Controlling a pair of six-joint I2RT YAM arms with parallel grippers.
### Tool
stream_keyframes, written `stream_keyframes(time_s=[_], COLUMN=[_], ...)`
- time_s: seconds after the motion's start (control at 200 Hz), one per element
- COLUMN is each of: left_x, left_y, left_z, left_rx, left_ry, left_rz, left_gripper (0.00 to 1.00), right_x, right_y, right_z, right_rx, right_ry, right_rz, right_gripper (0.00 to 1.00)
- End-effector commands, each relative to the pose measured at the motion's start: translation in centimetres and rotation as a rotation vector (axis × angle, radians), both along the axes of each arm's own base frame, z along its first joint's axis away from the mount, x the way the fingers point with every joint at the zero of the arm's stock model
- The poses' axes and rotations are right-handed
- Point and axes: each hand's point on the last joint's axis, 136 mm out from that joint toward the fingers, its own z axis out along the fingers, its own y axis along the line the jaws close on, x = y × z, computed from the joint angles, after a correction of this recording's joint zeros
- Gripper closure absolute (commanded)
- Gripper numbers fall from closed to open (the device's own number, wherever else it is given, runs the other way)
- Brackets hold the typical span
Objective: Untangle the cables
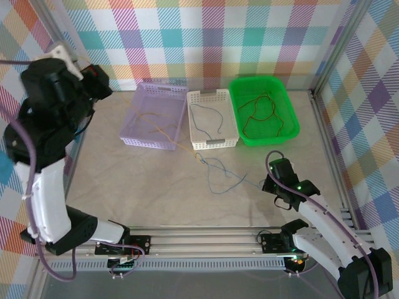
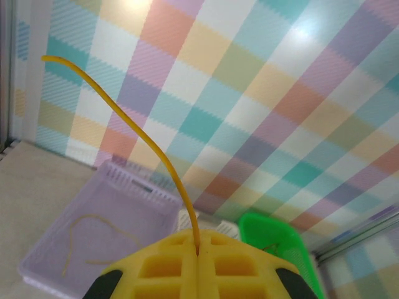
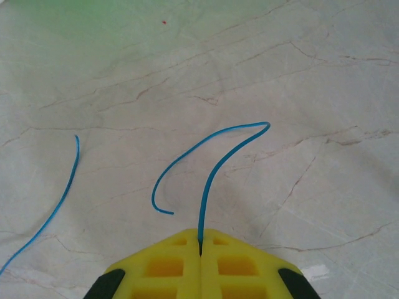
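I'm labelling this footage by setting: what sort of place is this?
Probably a robot lab test cell, not a home: left arm and right arm bolted to an aluminium rail, a tabletop walled by checked backdrop panels, and a purple basket, white basket and green basket for sorting.

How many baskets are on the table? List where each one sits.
3: purple basket left, white basket middle, green basket right, in a row at the table's far side. None seems hidden.

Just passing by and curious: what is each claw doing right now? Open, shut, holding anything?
Left claw: shut, holding a yellow cable.
Right claw: shut, holding a blue cable.
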Motion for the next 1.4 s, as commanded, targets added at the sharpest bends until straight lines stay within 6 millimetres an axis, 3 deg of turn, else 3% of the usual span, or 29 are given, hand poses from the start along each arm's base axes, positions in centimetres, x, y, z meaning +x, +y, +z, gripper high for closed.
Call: stream_keyframes(time_s=[0.0, 0.165, 0.31, 0.395, 0.44, 0.495, 0.57, 0.69, 0.93, 1.065, 1.185, 1.395], left_x=[-1.7, -3.6, -3.6, -2.6, -1.9, -0.8, 0.6, 2.0, 4.1, 4.5, 4.7, 4.7], left_y=[0.9, 1.3, 0.7, -0.2, -0.8, -1.8, -2.9, -3.9, -5.5, -6.1, -6.4, -7.0], left_z=[2.9, 4.5, 4.7, 3.9, 3.2, 2.1, 0.7, -0.6, -2.3, -2.4, -2.5, -2.7], left_rx=[-0.058, -0.113, -0.151, -0.155, -0.154, -0.156, -0.159, -0.171, -0.185, -0.198, -0.205, -0.216], left_ry=[-0.103, -0.167, -0.168, -0.135, -0.107, -0.065, -0.015, 0.022, 0.082, 0.088, 0.091, 0.099], left_rz=[0.014, 0.001, -0.030, -0.061, -0.079, -0.107, -0.133, -0.155, -0.192, -0.207, -0.211, -0.223], left_gripper=[1.00, 1.00, 1.00, 1.00, 1.00, 1.00, 1.00, 1.00, 1.00, 1.00, 1.00, 1.00], right_x=[0.9, 1.3, 1.8, 2.6, 3.0, 3.7, 4.2, 4.9, 4.2, 1.5, -0.8, -0.3], right_y=[0.1, 0.8, 1.0, 2.4, 3.6, 5.1, 6.4, 9.0, 14.8, 19.9, 24.7, 30.9], right_z=[0.1, -0.5, -0.3, 0.8, 1.6, 2.7, 4.0, 6.7, 13.7, 16.2, 16.5, 15.9], right_rx=[0.019, 0.024, 0.025, 0.067, 0.108, 0.156, 0.200, 0.280, 0.475, 0.568, 0.563, 0.582], right_ry=[-0.027, 0.006, 0.001, -0.021, -0.035, -0.048, -0.055, -0.102, -0.304, -0.390, -0.453, -0.538], right_rz=[-0.020, 0.012, 0.021, 0.083, 0.126, 0.186, 0.233, 0.361, 0.683, 0.945, 1.137, 1.222], right_gripper=[1.00, 1.00, 1.00, 1.00, 1.00, 0.92, 0.74, 0.57, 0.27, 0.23, 0.20, 0.18])
